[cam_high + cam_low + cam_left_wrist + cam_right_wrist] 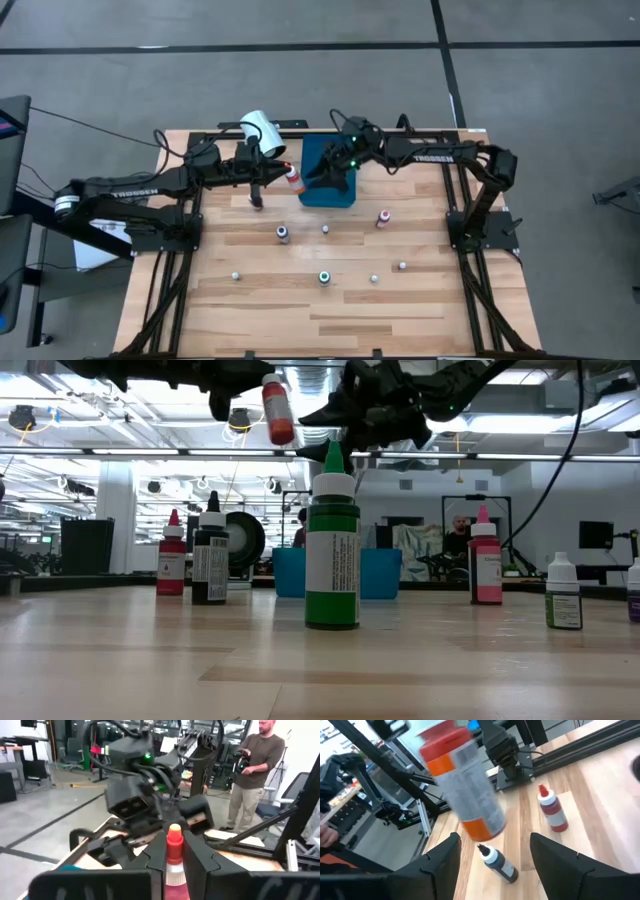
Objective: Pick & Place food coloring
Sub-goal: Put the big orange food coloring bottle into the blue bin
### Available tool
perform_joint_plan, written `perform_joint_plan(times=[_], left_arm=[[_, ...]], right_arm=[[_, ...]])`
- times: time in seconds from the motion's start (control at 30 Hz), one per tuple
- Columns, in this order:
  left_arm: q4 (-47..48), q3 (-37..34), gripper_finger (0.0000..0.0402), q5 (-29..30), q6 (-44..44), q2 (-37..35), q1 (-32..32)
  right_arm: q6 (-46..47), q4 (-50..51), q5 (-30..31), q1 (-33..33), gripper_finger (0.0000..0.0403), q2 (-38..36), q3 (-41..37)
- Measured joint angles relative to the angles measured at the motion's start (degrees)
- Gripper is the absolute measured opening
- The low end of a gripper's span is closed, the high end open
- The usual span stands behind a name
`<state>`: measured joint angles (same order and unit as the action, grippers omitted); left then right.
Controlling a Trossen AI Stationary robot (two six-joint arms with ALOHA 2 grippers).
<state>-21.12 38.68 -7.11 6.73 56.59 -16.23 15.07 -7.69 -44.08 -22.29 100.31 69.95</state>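
Observation:
My left gripper [283, 172] is shut on an orange-red dropper bottle [293, 178], held high above the table beside the blue tray [328, 190]. The bottle also shows in the low view [278, 408] and in the right wrist view [465, 785]. My right gripper [335, 168] is open over the tray and faces the bottle, which lies ahead of its fingers [445, 860] without touching them. Other bottles stand on their bases on the table: green [332, 550], red [172, 555], dark [210, 555], pink [485, 560]. My left gripper pinches the bottle's tip between its two fingers. The fingers come about level from the table's left and lie across the bottle. Its body hangs down from the fingertips. The bottle is lifted clear of the table.
A large white cylinder [262, 133] lies at the far edge behind my left arm. Small bottles are scattered over the middle of the table, among them one [282, 233] and another [383, 217]. A person [252, 770] stands beyond the table's right side.

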Motion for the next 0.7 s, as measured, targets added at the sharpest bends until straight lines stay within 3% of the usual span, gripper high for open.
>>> perform_joint_plan(times=[0.2, 0.43, 0.7], left_arm=[[-0.86, 0.0, 0.0029, 0.52, -1.94, 4.0, -0.15], [-8.02, 0.09, 0.0027, 0.52, -4.98, 11.6, -1.01], [-7.81, 8.44, 0.0027, 0.06, -6.55, 23.91, -2.97]], right_arm=[[1.84, 1.56, -2.73, -5.59, 0.0218, -0.71, -0.05], [-0.13, 4.22, -6.62, -12.31, 0.0212, -4.07, -0.06], [-2.73, 5.19, -7.02, -19.46, 0.0215, -10.41, -0.04]])
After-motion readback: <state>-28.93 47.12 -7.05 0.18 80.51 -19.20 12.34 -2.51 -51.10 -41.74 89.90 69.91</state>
